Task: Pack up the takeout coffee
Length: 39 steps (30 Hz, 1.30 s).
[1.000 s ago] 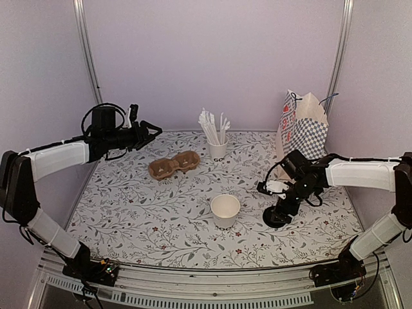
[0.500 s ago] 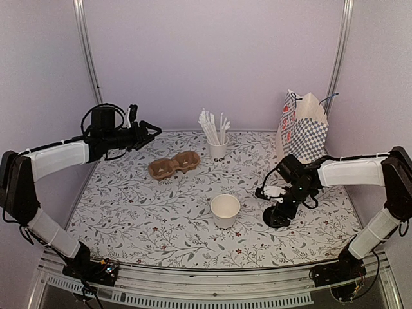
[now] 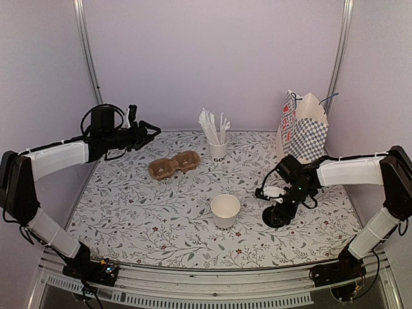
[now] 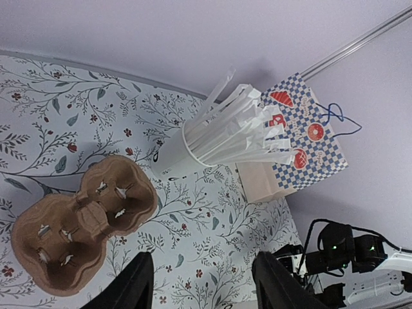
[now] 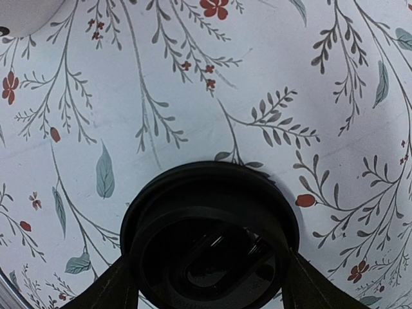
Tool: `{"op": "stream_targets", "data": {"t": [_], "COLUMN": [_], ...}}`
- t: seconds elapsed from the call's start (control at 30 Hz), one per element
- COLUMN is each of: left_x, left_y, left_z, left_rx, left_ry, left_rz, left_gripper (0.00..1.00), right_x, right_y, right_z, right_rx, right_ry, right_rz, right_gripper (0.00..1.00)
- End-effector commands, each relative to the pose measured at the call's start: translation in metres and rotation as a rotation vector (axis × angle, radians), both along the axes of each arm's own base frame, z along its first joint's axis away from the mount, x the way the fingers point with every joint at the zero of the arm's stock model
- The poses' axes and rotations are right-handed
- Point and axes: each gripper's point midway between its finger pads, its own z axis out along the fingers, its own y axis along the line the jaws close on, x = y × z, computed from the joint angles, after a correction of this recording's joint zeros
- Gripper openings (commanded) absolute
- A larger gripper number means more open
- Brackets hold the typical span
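From above, my right claw (image 3: pixel 280 209) has come down and drawn in a little toward the cup (image 3: pixel 225 209) over the last second, and it now sits low over the black lid (image 3: pixel 277 221), which lies flat on the tabletop (image 3: pixel 129 212) just right of the cup. The cup stands open near the middle, with nothing on its rim, so the coffee is still in two parts. My left claw (image 3: pixel 151 131) has not moved. It hangs high at the far left, above and behind the carrier (image 3: pixel 174 165), with the straw cup (image 3: pixel 217 149) and the bag (image 3: pixel 301 125) further back. In the left wrist view that claw is spread with nothing in it, and it looks down on the carrier, the straws and the checked bag. In the right wrist view the lid fills the lower half and my fingers (image 5: pixel 106 293) flank it on both sides, right against its rim. They have been narrowing, but I cannot tell whether they pinch it yet. I judge this to be the pick-up of the lid. It must then go onto the cup before the cup can be set in the carrier or the bag. A thin, flat lid could slip as I lift.
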Motion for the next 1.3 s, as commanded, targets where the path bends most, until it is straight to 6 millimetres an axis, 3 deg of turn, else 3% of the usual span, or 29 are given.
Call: {"op": "stream_targets", "data": {"t": [0.0, 0.17, 0.33, 0.47, 0.57, 0.77, 0.97, 1.27], "left_x": [0.003, 0.003, 0.004, 0.006, 0.008, 0.011, 0.011, 0.006], "left_y": [0.003, 0.004, 0.003, 0.005, 0.008, 0.010, 0.013, 0.013], "left_z": [-0.005, -0.005, -0.006, -0.009, -0.012, -0.014, -0.012, 0.004], "left_rx": [-0.002, 0.000, -0.003, 0.008, 0.026, 0.039, 0.039, 0.022], "left_ry": [-0.002, -0.003, 0.002, 0.004, 0.004, 0.007, 0.005, -0.029], "left_rz": [0.002, 0.003, -0.004, 0.003, 0.016, 0.023, 0.027, 0.023], "left_gripper": [0.56, 0.56, 0.56, 0.56, 0.56, 0.56, 0.56, 0.56], "right_x": [0.002, 0.014, 0.043, 0.051, 0.055, 0.044, 0.014, -0.001], "right_y": [0.002, 0.007, 0.023, 0.050, 0.061, 0.086, 0.125, 0.156], "right_z": [0.003, 0.028, 0.085, 0.135, 0.155, 0.156, 0.163, 0.147], "right_rx": [0.004, 0.019, 0.077, 0.192, 0.220, 0.144, 0.118, 0.046], "right_ry": [0.007, -0.048, -0.194, -0.243, -0.259, -0.217, -0.190, -0.141], "right_rz": [-0.003, 0.000, 0.052, 0.153, 0.186, 0.333, 0.476, 0.552], "right_gripper": [0.69, 0.67, 0.67, 0.67, 0.67, 0.67, 0.67, 0.66]}}
